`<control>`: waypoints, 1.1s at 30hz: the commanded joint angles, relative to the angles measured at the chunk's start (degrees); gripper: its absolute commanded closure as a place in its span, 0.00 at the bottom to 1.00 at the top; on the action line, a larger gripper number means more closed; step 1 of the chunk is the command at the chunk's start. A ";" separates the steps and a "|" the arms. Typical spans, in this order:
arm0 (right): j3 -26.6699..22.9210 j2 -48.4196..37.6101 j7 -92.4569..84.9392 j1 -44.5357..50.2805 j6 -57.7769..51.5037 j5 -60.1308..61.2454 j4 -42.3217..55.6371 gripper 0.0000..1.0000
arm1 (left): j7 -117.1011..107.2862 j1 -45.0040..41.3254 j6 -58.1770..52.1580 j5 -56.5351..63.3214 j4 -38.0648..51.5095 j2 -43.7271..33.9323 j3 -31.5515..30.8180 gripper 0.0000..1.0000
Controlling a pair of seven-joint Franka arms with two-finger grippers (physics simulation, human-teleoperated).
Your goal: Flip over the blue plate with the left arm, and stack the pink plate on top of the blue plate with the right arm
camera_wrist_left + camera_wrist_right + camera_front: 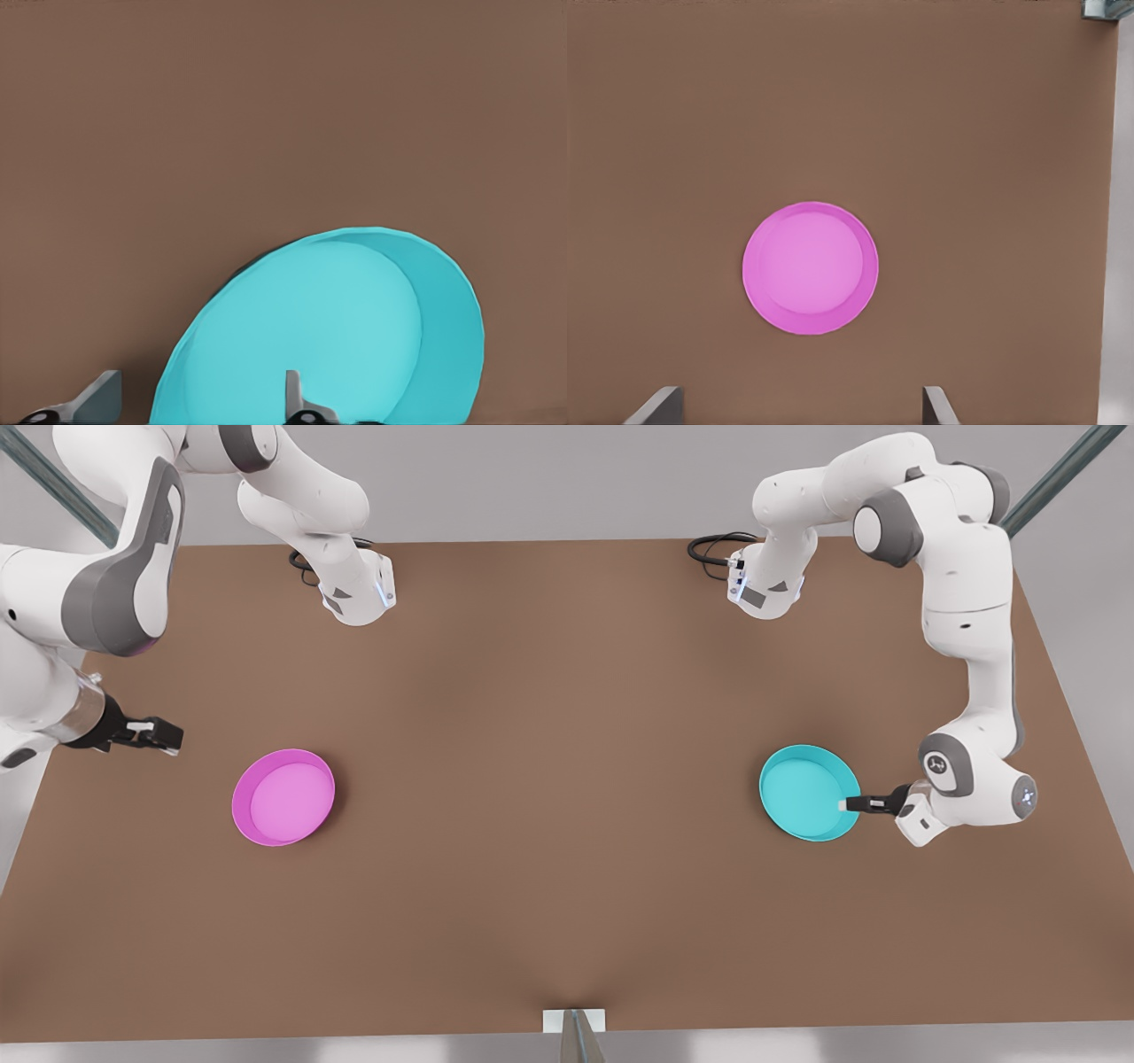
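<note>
The blue plate (804, 790) lies open side up on the bench (549, 779), toward the front view's right. The pink plate (283, 797) lies on the bench too, toward the front view's left, well apart from the blue one and open side up. The left tool (852, 804) is at the blue plate's rim, on the side away from the pink plate. The right tool (164, 735) hangs left of the pink plate and slightly farther back, clear of it.
</note>
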 commanded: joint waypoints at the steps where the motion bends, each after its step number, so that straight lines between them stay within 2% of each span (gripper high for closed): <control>1: 0.13 -0.03 -0.20 0.61 0.81 0.07 0.03 0.00 | 15.74 0.01 1.65 -0.22 0.07 0.41 0.00 0.30; 8: 0.40 1.20 -5.04 0.70 -0.34 1.13 -0.76 0.00 | 15.21 0.10 3.58 -0.48 0.16 1.20 0.00 0.30; 9: 0.40 1.20 -5.04 0.70 -0.34 1.04 -0.76 0.00 | 15.03 0.10 3.58 -0.48 0.16 1.46 0.00 0.35; 10: 0.40 1.20 -5.04 0.70 -0.43 0.69 -0.76 0.00 | 15.03 0.10 3.58 -0.48 0.16 1.72 0.00 0.46; 11: 0.40 1.11 -5.04 0.70 -0.34 0.51 -0.76 0.00 | 14.95 0.10 3.58 -0.39 0.25 1.72 0.00 0.52; 13: 0.40 1.11 -5.04 0.70 -0.25 0.43 -0.76 0.00 | 14.42 0.10 3.67 -0.39 0.43 1.99 0.00 0.56; 22: 0.40 1.37 -4.95 0.52 -0.07 0.34 -1.11 0.00 | 14.42 0.27 4.55 -0.04 0.51 2.95 0.00 0.56; 24: 0.40 1.64 -4.95 0.35 0.10 0.34 -0.93 0.00 | 14.07 0.19 4.46 -0.13 0.51 2.87 0.00 0.72; 29: 0.40 1.64 -5.04 0.44 0.10 0.34 -1.02 0.00 | 12.14 0.19 4.46 -0.04 0.60 2.69 0.00 0.79; 33: 0.40 1.64 -5.04 0.35 0.19 0.34 -0.93 0.00 | 10.73 0.19 4.46 0.05 0.60 1.64 0.00 0.79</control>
